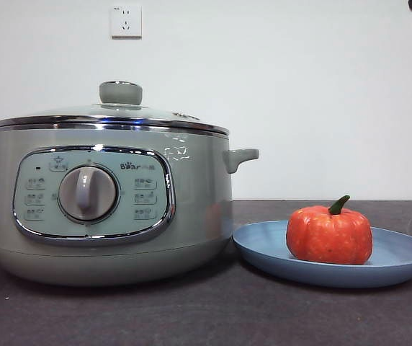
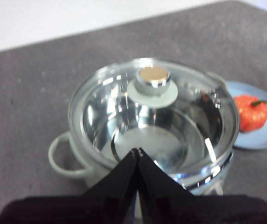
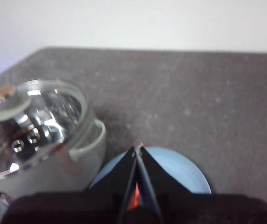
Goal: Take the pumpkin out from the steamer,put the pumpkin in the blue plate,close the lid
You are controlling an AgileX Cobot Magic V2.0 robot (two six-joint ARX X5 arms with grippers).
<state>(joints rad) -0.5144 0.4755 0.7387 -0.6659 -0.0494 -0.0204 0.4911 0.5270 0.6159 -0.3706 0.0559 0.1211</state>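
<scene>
The steamer [image 1: 112, 209] is sitting with its lid [image 1: 112, 115] on and the pumpkin [image 1: 329, 236] resting in the blue plate [image 1: 400, 259], so I am judging nothing remains, both tools [image 2: 137, 151] [image 3: 138, 148] hovering pinched together, empty.

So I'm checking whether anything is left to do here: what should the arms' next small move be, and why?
Probably none beyond keeping both arms back. The pumpkin already sits in the blue plate, and the lid rests level on the steamer, so all steps look done. The left gripper is shut above the pot, the right gripper shut above the plate, neither holding anything.
</scene>
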